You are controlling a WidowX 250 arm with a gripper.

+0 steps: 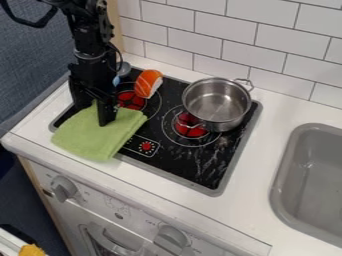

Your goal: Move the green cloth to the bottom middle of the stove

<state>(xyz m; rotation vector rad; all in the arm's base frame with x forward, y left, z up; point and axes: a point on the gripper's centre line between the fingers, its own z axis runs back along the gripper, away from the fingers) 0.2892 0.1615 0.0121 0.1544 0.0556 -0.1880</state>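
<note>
You have a white table below a white tiled wall, with a black stove set into it. Your claw is over the stove's left side, standing wide, its fingers apart over the green cloth. That cloth lies across the stove's front left corner, partly on the table. Just behind it you see an orange-and-white toy; farther right, a metal pot stands on the stove. Beyond that is a grey sink; the knobs are on the front panel below
</note>
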